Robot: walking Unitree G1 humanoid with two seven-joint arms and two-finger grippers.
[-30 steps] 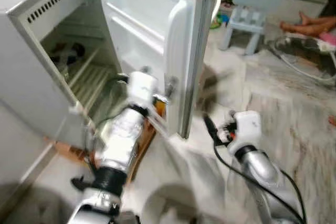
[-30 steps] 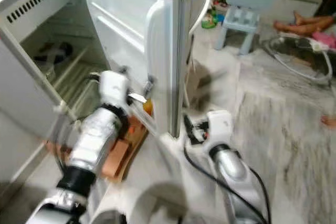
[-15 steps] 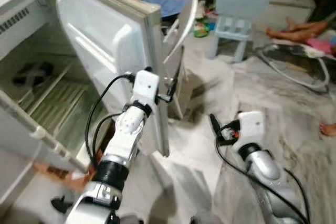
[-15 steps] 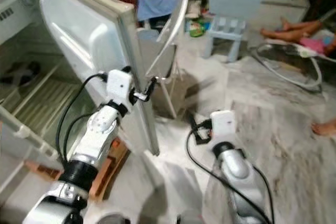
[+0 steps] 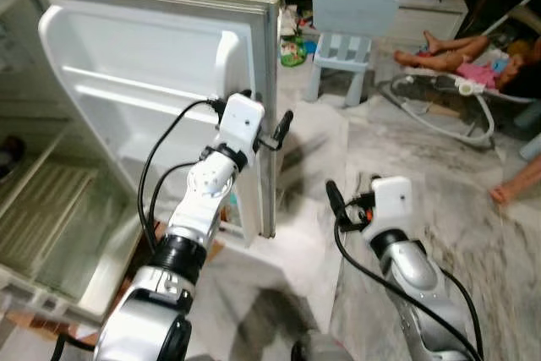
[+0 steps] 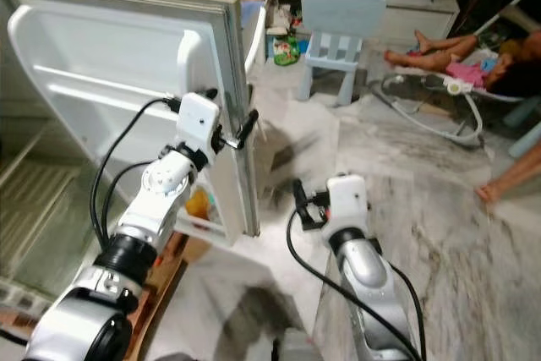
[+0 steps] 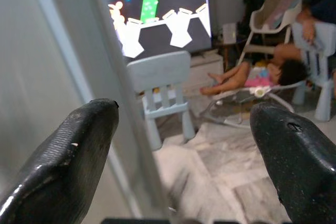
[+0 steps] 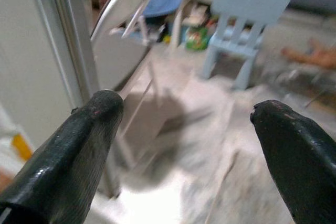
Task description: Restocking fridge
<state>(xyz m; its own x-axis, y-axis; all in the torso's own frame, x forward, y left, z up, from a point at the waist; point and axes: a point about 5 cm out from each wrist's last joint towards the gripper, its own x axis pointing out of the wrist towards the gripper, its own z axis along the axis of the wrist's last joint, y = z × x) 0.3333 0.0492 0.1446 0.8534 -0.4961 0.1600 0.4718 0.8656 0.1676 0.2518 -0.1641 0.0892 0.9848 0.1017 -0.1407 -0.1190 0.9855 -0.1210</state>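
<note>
Over on the left, the fridge stands with its cavity exposed, wire shelf in view, nothing being carried toward it at this moment. Next along, the fridge door is swung wide, its inner liner facing us, a small orange item sitting low in the door rack.

Now the action: the left end effector is right at the door's free edge, fingers spread, one finger on the liner side and the other finger out beyond the edge, so the door's edge runs between them without being clamped. The step in hand looks like handling the door. To do it well, the edge should sit deep between the fingers before any push, and the arm should follow the arc about the hinge rather than shove straight, or the fingers will slip off the thin edge.

Moving right, the right end effector hovers low over the marbled floor, fingers apart and empty. It would do best to stay out of the door's swing path.

Further right and beyond, a pale blue child's chair stands near the door's path, and a person lies by a bouncer; both deserve margin.
</note>
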